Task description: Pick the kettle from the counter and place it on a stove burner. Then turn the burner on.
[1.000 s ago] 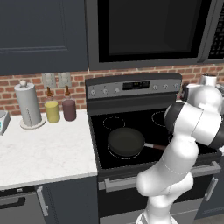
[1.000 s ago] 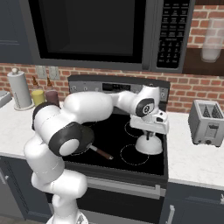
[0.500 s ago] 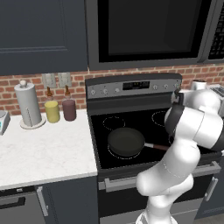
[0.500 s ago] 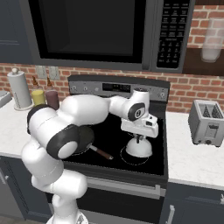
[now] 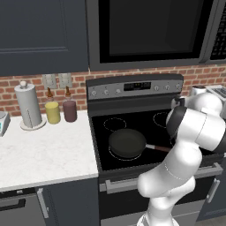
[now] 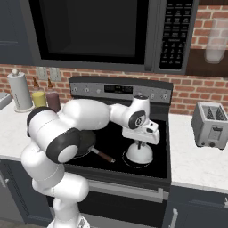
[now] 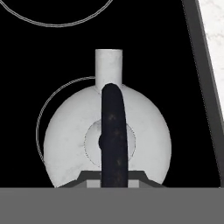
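The claw [image 6: 140, 143] is standing directly above the kettle [image 6: 139, 153], closed almost fully on its dark arched handle [image 7: 113, 131]. In the hand view the handle is running straight up from between the fingers, so the grip is judged intact. The kettle is sitting over the stove burner [image 7: 43, 118] at the front right corner of the black cooktop [image 6: 111, 138]; whether its base is already touching the glass cannot be told. The burner ring is showing slightly off-centre beside the kettle body. A dark frying pan [image 5: 127, 143] is occupying the front left burner. The toaster [image 6: 211, 124] is standing on the worktop [image 6: 196, 160] to the right. Step in hand: placement. The next move is calling for release, a straight withdrawal upward, then a reach to the knobs [image 5: 106, 92] on the rear control panel.
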Controlling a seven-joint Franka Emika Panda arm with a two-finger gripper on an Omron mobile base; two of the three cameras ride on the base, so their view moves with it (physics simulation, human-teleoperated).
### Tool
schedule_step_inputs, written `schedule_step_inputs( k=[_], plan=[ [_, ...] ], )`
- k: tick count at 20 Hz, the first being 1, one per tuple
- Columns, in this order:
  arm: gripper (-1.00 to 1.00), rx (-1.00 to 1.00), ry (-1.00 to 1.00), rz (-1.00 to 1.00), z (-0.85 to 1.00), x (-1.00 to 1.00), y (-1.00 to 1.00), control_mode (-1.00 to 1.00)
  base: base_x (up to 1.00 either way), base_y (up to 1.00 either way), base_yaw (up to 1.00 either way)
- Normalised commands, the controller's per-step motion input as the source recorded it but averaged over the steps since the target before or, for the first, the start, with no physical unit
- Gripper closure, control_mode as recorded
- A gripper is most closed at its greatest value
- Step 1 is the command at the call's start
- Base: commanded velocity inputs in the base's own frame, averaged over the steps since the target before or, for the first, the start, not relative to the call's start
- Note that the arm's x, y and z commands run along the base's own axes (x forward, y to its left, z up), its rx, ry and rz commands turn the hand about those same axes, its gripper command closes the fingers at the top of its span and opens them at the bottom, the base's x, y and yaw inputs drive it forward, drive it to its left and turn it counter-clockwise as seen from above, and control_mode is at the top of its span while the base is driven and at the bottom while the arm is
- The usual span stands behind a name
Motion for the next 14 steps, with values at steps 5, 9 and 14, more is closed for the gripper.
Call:
schedule_step_inputs(
  k=[5, 9, 14],
  plan=[
    [1.00, 0.00, 0.00, 0.00, -0.31, 0.00, 0.00, -1.00, 0.00, 0.00, 0.00],
    [1.00, 0.00, -0.04, 0.00, -0.08, -0.03, 0.03, -1.00, 0.00, 0.00, 0.00],
    [1.00, 0.00, -0.10, 0.00, 0.00, -0.01, 0.08, -1.00, 0.00, 0.00, 0.00]
  ],
)
